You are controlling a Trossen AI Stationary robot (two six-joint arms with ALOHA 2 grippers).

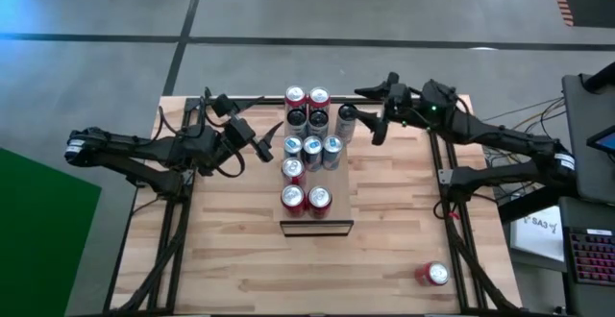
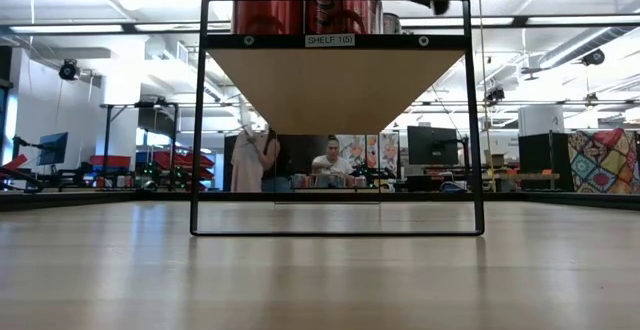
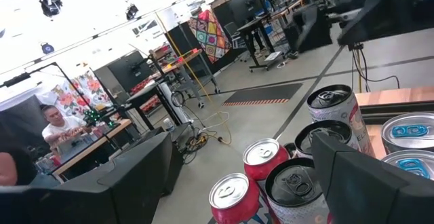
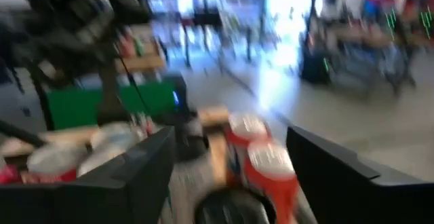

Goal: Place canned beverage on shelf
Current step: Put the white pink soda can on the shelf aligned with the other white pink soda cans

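**At the far end of the shelf, both grippers flank the cans**

Beside the shelf's far end, the right gripper (image 1: 363, 125) has its dark fingers (image 4: 135, 176) spread wide, with a dark grey can (image 1: 346, 121) standing by the tip of the nearer one at the shelf's right edge. Whether the fingers touch that can cannot be told from the high view, and the right wrist view is too blurred to settle it. That wrist view does show two red cans (image 4: 261, 153) just beyond the fingers.

On the shelf's other side, the left gripper (image 1: 266, 142) holds its fingers (image 3: 352, 183) apart and empty, close to the shelf's left edge, level with the row of dark-topped cans (image 1: 312, 147). Past them, the left wrist view shows red cans and silver-grey cans with dark tops (image 3: 296, 183) packed closely together.

The shelf (image 1: 317, 227), a long raised board of smooth light wood with a dark-edged near end, runs along the middle of the planked wooden desk (image 1: 231, 259). Cans stand on it in rows: two red and white ones (image 1: 307, 97) at the far end, two dark-topped ones next, then the blue-topped row, then one red can (image 1: 293, 169), then a pair of red cans (image 1: 306, 198) nearest the dark-edged end. The low view shows the shelf's dark frame (image 2: 338, 40) with red cans on top.

Well apart from the shelf, near the desk's near right corner, a single red can (image 1: 432, 275) stands upright.
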